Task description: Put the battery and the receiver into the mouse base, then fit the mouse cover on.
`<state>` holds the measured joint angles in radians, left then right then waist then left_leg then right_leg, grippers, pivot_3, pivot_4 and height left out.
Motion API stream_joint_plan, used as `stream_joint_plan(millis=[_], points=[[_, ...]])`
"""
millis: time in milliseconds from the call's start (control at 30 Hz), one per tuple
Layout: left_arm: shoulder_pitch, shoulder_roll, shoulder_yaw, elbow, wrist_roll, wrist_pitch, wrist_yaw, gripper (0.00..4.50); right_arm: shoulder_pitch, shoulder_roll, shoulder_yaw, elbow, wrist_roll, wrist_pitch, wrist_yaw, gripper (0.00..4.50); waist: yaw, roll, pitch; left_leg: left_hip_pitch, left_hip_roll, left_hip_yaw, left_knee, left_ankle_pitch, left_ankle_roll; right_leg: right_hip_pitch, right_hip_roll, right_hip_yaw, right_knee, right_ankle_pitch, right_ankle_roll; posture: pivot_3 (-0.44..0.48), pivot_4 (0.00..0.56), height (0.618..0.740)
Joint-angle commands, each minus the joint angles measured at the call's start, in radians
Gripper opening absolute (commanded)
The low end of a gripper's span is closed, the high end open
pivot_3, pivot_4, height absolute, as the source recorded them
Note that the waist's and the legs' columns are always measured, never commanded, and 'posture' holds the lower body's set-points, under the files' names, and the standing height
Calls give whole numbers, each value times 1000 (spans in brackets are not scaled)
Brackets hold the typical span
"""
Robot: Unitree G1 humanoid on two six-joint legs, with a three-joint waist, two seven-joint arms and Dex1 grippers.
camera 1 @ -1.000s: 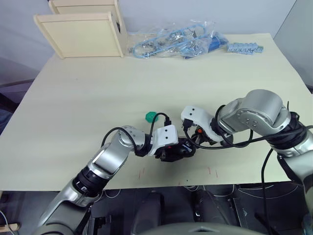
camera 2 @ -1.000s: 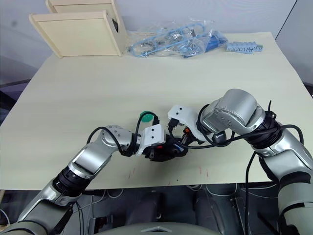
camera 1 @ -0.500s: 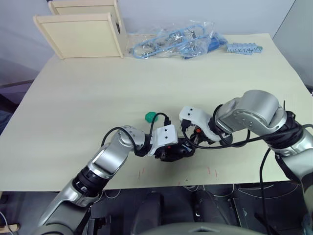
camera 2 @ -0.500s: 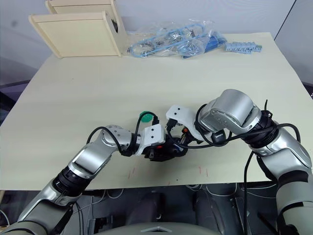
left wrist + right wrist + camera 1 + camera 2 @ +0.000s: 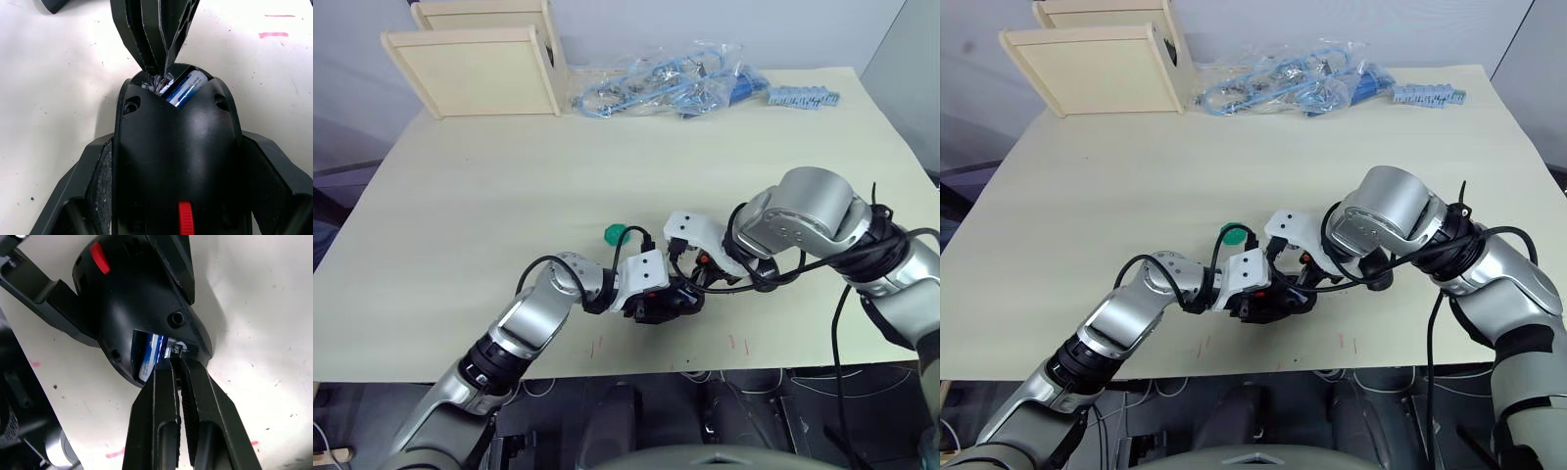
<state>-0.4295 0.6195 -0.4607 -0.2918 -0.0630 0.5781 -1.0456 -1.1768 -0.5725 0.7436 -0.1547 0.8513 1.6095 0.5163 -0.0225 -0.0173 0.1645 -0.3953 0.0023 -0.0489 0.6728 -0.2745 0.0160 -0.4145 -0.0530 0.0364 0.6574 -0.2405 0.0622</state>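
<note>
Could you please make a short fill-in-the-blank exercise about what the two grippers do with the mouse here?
1. The left gripper grips the mouse base from ____ sides.
2. The battery lies ____ the mouse base.
3. The right gripper has its fingers almost ____, tips at the battery bay.

Missing words: both; inside; shut

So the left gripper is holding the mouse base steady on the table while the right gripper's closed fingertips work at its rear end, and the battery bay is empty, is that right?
Not quite: the bay is not empty. The left wrist view shows the battery, blue, already lying in the opening of the mouse base. The rest stands: the left gripper clamps the base on the table, and the right gripper works at that end with fingers together.
</note>
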Motion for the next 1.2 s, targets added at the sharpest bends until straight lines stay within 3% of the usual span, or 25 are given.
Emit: stream_joint_plan(millis=[33, 667, 867, 1200], points=[[19, -6, -37, 7, 12, 0, 1, 2956, -25, 10, 28, -14, 37, 5, 28, 0, 0, 0, 0, 0, 0, 0, 0, 0, 0, 0, 0, 0, 0, 0, 0, 0, 150, 740], [28, -13, -37, 14, 12, -7, 6, 2956, 2, 36, 73, 44, 119, 5, -66, 0, 2, 1, -2, 0, 0, 0, 0, 0, 0, 0, 0, 0, 0, 0, 0, 0, 150, 740], [38, -12, -37, 1, 11, 2, 7, 2956, 16, 69, 23, 90, 132, 5, -120, 0, -4, 1, -6, 3, 0, 0, -2, 0, 0, 2, 0, 0, -1, 0, 0, 0, 150, 740], [38, -15, -36, -1, 15, 3, 2, 2956, -49, 47, 48, 88, 138, 5, -76, 0, -13, 3, -8, 3, 0, -1, -2, 0, 0, 2, 0, 0, 0, 0, 0, 0, 150, 740]])
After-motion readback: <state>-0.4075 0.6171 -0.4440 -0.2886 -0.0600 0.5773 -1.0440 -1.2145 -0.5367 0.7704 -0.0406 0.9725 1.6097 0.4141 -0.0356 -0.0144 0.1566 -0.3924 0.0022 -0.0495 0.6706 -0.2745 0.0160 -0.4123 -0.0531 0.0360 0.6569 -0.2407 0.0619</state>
